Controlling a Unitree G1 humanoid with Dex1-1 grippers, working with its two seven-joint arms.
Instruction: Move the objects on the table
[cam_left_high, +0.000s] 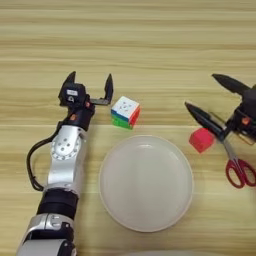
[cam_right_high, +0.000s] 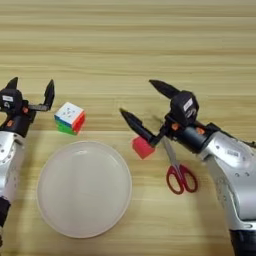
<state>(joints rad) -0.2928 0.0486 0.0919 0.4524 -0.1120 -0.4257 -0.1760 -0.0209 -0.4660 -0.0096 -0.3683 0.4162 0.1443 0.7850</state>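
Fingers of the right gripper (cam_right_high: 145, 112) spread wide, one tip high over the table beyond the small plain red cube (cam_right_high: 142, 147) right of the round off-white plate (cam_right_high: 60, 220); lower squarely before closing. Left gripper (cam_left_high: 90, 85) released beside the multicoloured puzzle cube (cam_left_high: 125, 112), above the plate on the wooden tabletop (cam_left_high: 150, 40)

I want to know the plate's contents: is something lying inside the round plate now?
Nothing lies in the plate; its whole inner surface shows bare. The puzzle cube and the red cube rest on the table outside its rim. What is under the plate is covered.

Light wooden table (cam_left_high: 150, 40), horizontal grain
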